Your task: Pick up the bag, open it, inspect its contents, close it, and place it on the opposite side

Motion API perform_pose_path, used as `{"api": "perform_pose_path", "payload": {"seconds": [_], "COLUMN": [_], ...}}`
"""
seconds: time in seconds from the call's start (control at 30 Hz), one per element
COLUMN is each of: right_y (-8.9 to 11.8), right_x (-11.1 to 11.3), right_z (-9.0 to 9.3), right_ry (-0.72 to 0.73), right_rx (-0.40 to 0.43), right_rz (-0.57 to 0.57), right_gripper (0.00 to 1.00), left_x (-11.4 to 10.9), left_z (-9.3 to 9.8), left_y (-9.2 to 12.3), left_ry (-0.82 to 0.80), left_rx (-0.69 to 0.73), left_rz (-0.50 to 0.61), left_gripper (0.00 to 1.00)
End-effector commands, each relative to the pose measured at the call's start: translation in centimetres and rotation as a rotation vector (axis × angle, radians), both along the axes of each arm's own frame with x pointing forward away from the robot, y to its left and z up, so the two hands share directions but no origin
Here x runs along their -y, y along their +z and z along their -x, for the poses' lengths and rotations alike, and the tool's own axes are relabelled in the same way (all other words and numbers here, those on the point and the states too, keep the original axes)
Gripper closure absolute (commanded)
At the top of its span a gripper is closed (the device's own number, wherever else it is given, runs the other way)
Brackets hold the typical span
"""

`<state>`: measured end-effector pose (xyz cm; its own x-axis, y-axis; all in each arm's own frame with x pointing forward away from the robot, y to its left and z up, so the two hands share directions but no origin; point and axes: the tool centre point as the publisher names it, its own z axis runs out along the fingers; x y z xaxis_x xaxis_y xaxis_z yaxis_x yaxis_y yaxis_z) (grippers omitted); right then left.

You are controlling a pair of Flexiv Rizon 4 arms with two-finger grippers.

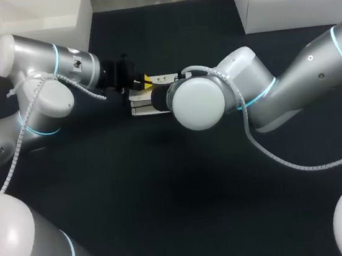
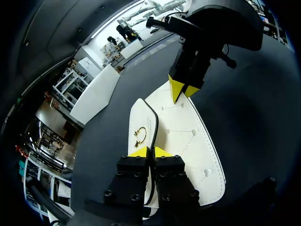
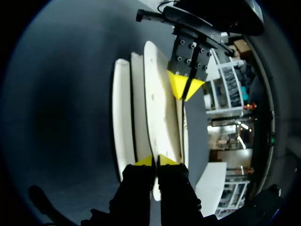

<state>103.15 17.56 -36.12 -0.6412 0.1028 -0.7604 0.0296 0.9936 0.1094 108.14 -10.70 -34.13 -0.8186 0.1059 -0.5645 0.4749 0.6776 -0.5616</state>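
Head view: the bag point(image 1: 141, 101) is mid-counter point(image 1: 167, 197), between my two arms, which come in from opposite sides and meet over it. The left pincer point(image 1: 144, 80) is at the bag's left end. The right pincer is hidden under its own wrist here. I can't tell from this view whether the bag is off the counter.

Left wrist view: the left pincer point(image 2: 151, 151) has its tips nearly together, clamped on the thin dark edge of the flap point(image 2: 141, 115) at the near end. The gold clasp point(image 2: 139, 136) sits just ahead of the tips. The right pincer point(image 2: 183, 90) comes down on the bag's opposite end, tips together on the edge. The arm looks lengthwise along the bag, pincer roughly level with it.

Right wrist view: the right pincer point(image 3: 155, 161) is clamped on one panel at the near end. The bag point(image 3: 162, 113) shows edge-on as three white layers with gaps between. The left pincer point(image 3: 186, 87) is ahead of it on the far end.

Status, my read: the grasp is done with both pincers, and opening is underway, since the layers stand apart but aren't spread wide. Inspecting, closing and placing on the opposite side are all left to do.
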Motion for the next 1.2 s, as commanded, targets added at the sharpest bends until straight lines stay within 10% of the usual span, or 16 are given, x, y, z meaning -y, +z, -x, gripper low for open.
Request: {"api": "perform_pose_path", "payload": {"seconds": [0.03,1.1,1.2], "right_y": [-0.1,-0.1,-0.1], "right_x": [-0.1,-0.1,-0.1], "right_z": [-0.1,-0.1,-0.1], "right_ry": [0.000,0.000,0.000], "right_rx": [0.003,0.003,0.003], "right_rz": [-0.001,-0.001,-0.001], "right_gripper": [1.00,1.00,1.00], "left_x": [0.1,0.0,0.2], "left_z": [0.0,0.1,0.3], "left_y": [-0.5,-0.9,-0.7], "left_ry": [0.002,-0.011,-0.018], "left_rx": [-0.011,0.013,0.042], "left_rz": [0.007,-0.019,-0.037], "left_gripper": [1.00,1.00,0.74]}}
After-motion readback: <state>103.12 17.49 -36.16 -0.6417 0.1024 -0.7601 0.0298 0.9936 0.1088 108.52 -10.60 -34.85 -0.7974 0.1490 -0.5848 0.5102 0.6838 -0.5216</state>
